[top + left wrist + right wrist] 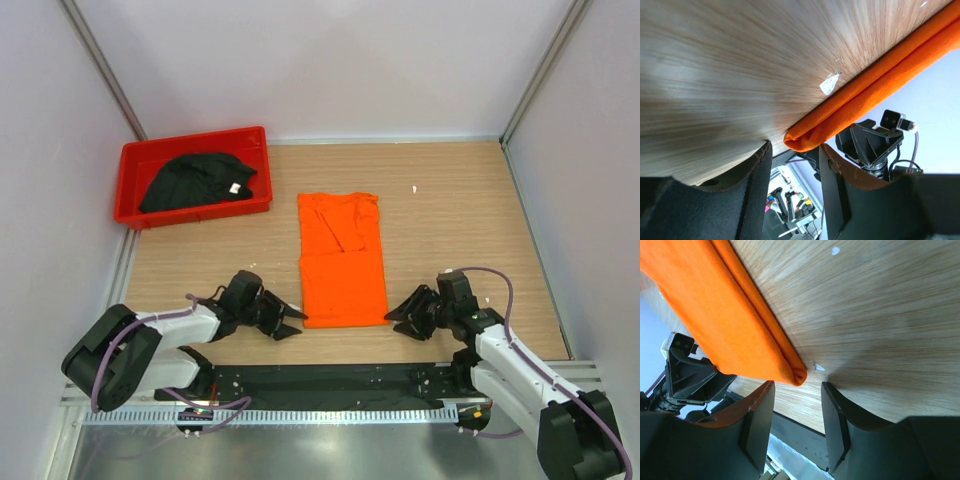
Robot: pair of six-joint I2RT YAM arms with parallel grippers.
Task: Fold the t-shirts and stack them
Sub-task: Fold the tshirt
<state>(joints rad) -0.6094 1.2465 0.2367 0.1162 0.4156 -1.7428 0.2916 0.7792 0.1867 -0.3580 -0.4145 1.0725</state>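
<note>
Locate the orange t-shirt [342,262] flat on the table [450,220], folded into a long narrow strip. Note the left gripper [293,322] just beside its near left corner, jaws parted, gripping nothing. Note the right gripper [396,322] just beside its near right corner, likewise parted and empty. Find the black t-shirt [195,182] bunched in the red bin [130,160], beyond and left of the orange t-shirt.

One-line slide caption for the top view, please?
Both open, the left pincer and right pincer flank the folded orange shirt's near corners; the black shirt lies in the red bin.
</note>
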